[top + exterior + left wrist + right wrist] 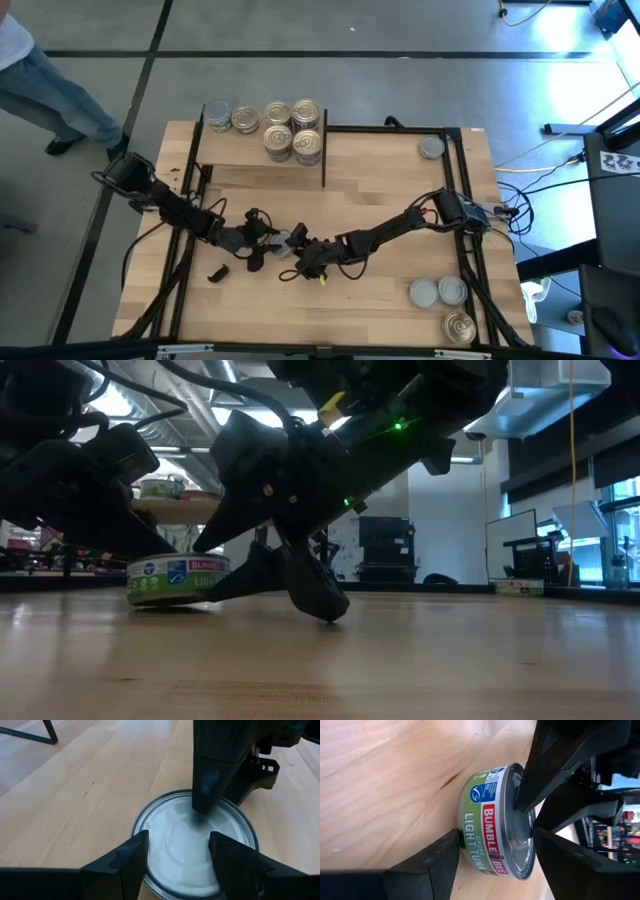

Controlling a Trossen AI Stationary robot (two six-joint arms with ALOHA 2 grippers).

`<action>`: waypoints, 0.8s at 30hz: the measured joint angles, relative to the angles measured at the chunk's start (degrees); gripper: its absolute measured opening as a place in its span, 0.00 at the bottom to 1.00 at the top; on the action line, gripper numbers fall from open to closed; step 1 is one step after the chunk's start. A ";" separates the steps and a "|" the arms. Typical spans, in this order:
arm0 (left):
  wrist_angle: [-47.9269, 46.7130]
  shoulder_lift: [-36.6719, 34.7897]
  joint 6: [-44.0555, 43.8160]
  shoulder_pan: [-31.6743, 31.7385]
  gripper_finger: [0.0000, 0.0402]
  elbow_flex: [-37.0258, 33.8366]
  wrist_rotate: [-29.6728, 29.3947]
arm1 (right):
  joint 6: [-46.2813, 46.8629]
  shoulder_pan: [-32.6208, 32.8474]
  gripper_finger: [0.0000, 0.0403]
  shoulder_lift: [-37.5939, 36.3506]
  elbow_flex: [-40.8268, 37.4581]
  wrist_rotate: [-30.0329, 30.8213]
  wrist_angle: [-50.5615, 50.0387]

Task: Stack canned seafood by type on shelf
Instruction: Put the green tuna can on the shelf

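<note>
High view: both arms meet at the lower middle of the frame, over one tin (pixel 285 240) on the wooden table (pixel 380 210). The left gripper (pixel 272 240) comes in from the left, the right gripper (pixel 305 258) from the right. The shelf (pixel 262 150) sits at upper left with more tins (pixel 292 128) on it, some stacked two high. One loose tin (pixel 431 148) is at upper right, three more (pixel 442 300) at lower right.

Low view: the tin (pixel 178 580) sits tipped on the table at left centre, green label showing, dark arm parts crowding over it.

Left wrist view: the left gripper (pixel 177 852) has its fingers spread above the tin's plain silver top (pixel 195 845), not clamping it. Another dark finger (pixel 212 775) presses onto the lid.

Right wrist view: the right gripper (pixel 495 852) straddles the tin (pixel 492 822), one finger against its bottom edge, the other over the lid. Whether it's really gripping, can't tell.
</note>
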 joint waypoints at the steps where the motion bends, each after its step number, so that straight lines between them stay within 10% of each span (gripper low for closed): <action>1: -0.02 0.00 0.00 0.00 0.52 0.00 0.00 | -0.24 0.08 0.62 -0.15 0.02 0.24 -0.08; 24: -0.29 0.04 -1.57 0.00 0.52 0.09 -0.98 | 0.70 0.15 0.62 -2.03 -0.13 0.42 -2.63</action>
